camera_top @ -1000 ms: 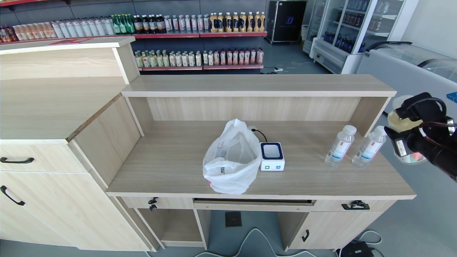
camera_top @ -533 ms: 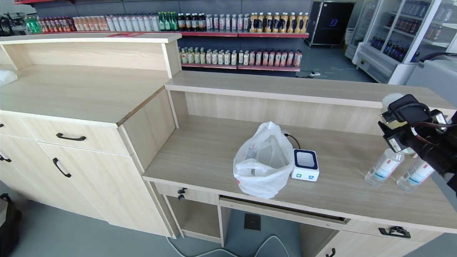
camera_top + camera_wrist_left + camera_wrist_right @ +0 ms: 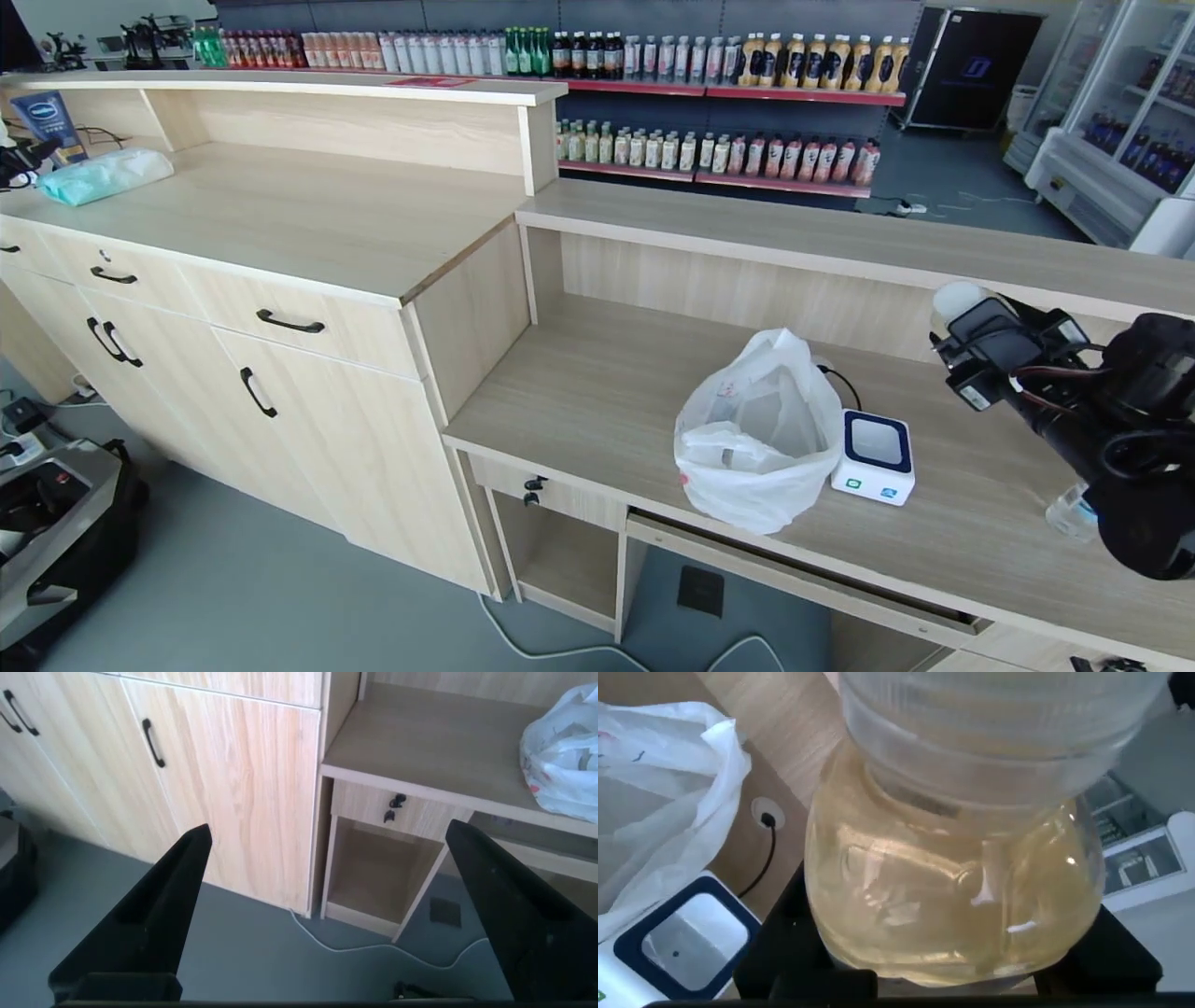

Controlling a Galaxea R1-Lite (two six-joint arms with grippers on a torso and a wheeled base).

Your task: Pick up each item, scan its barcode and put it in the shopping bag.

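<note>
Meanwhile the right tool (image 3: 976,353), clamped on a rounded clear-plastic bottle (image 3: 952,887) of pale yellow drink, had swung inward past the water bottle (image 3: 1069,511) to over the wood-grain tabletop (image 3: 597,392), so scanning looked next. Ahead of and below it sat the boxy white barcode scanner (image 3: 875,456), with the crinkled, thin shopping bag (image 3: 758,439) just beside it on the far side; the left tool's (image 3: 327,835) tapered black fingers stood apart.
</note>
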